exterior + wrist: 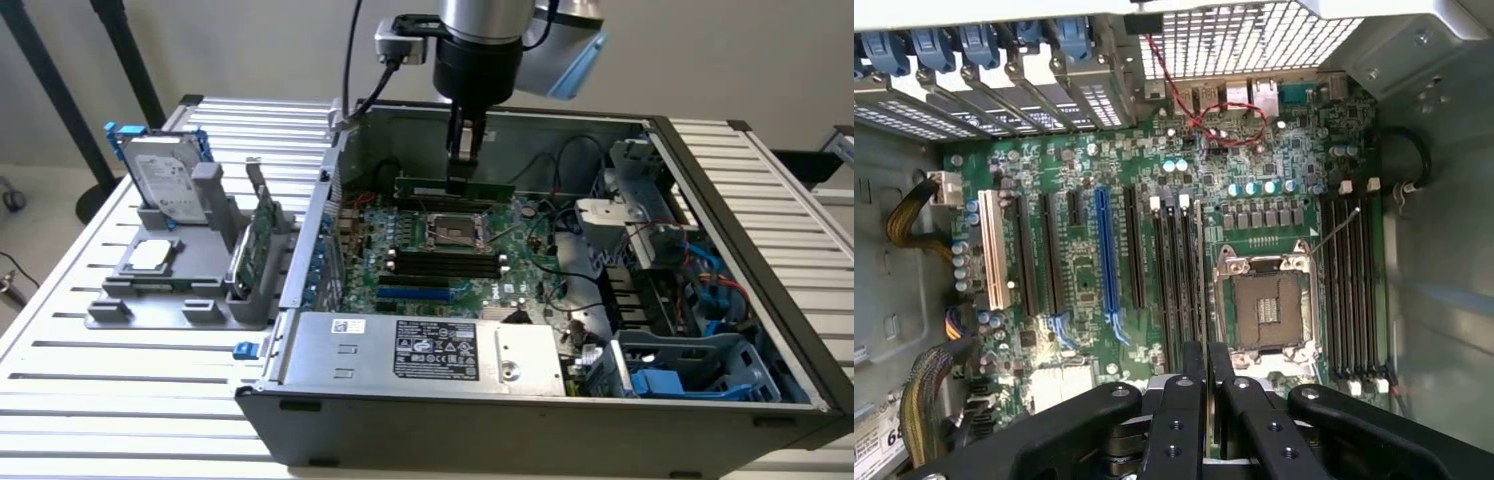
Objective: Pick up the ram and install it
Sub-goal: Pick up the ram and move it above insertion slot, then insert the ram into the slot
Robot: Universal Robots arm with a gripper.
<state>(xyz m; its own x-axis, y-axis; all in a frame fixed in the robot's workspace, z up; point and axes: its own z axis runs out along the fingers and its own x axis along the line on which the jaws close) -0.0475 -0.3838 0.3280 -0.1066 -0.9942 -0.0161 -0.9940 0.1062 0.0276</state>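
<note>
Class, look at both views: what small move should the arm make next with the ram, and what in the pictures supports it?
Probably a slow, straight descent. The gripper is shut on the ram, which hangs above the motherboard; in the wrist view its edge runs parallel to the empty memory slots beside the CPU socket, seemingly over the one nearest the socket.

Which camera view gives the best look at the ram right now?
The exterior view: the ram shows side-on as a long green strip, clamped in the gripper above the motherboard. The wrist view sees it edge-on, a thin line running out from between the fingers.
</note>
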